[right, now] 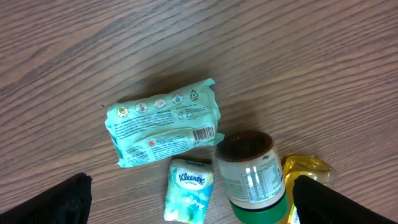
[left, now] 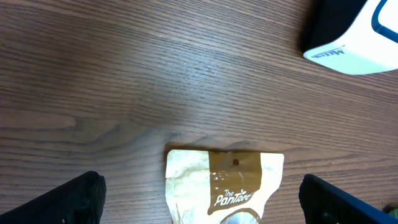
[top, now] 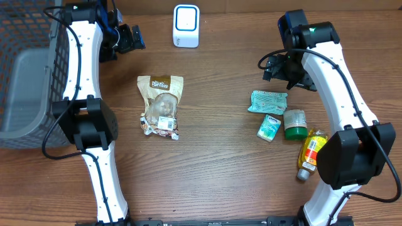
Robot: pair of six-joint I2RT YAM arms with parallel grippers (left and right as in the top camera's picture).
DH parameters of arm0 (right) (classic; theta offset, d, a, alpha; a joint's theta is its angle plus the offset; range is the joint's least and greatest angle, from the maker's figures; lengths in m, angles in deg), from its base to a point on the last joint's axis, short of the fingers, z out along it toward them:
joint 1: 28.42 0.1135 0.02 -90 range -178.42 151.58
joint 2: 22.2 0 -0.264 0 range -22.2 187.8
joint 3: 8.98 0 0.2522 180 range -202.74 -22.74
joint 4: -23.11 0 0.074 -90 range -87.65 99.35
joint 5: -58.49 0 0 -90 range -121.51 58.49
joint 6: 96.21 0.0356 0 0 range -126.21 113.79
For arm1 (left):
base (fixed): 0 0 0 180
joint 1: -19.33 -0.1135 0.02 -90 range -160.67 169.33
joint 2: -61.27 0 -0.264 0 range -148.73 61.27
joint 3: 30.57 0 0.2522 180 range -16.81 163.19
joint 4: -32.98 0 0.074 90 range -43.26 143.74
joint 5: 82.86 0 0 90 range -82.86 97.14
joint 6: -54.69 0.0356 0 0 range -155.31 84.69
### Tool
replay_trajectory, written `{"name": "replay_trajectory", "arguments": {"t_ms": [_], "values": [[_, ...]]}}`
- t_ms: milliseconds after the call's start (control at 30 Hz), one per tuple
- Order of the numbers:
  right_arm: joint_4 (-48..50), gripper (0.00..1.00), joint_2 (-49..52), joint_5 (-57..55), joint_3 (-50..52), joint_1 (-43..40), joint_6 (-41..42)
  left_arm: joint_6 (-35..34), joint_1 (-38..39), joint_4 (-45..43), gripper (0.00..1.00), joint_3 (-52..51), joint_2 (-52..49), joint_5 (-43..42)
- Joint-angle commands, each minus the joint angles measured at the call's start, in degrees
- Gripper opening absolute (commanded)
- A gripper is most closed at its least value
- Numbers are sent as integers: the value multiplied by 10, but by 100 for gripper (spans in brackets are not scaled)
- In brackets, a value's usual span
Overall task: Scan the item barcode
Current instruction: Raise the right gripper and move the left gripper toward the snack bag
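The left gripper (top: 130, 39) stands fully open and holds nothing. It hangs just to the left of the white scanner (top: 186, 26), between the scanner and the grey basket (top: 25, 81). The right gripper (top: 271, 66) is also spread wide and empty, to the right of the scanner and a little nearer to the robot.

Which item is meant I cannot say for sure, but two are candidates. The brown pouch (top: 161, 105) lies flat and alone on the table (top: 213, 176), on the robot's side of the scanner and slightly to its left. Its long axis runs from the scanner toward the robot, with the top edge and its small hole facing the scanner. In the left wrist view this top edge sits between the two fingers, so I judge the left arm to be the nearer one for it.

The green packet (right: 163, 129) lies further right of the scanner, under the right gripper. Its long axis runs across the table and a barcode shows on its upper face, so the right arm is the nearer one here.

Count: one scanner, one basket, one pouch and one green packet. There is also one small tissue pack (right: 188, 198), one jar (right: 250, 175) with a green lid, and one yellow bottle (top: 311, 152).
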State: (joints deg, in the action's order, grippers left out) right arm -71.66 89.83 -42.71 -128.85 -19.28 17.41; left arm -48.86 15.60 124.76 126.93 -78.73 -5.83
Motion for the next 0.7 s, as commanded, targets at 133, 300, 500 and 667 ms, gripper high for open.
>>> {"name": "replay_trajectory", "arguments": {"t_ms": [133, 300, 500, 667], "values": [[2, 100, -7, -8, -9, 2, 4, -7, 5, -7, 100, 10, 21, 3], [2, 100, -7, -8, -9, 2, 4, -6, 5, -38, 100, 10, 21, 3], [2, 100, -7, -8, -9, 2, 4, -7, 5, -40, 100, 10, 21, 3], [2, 100, -7, -8, -9, 2, 4, -19, 5, -24, 100, 10, 21, -16]]}}
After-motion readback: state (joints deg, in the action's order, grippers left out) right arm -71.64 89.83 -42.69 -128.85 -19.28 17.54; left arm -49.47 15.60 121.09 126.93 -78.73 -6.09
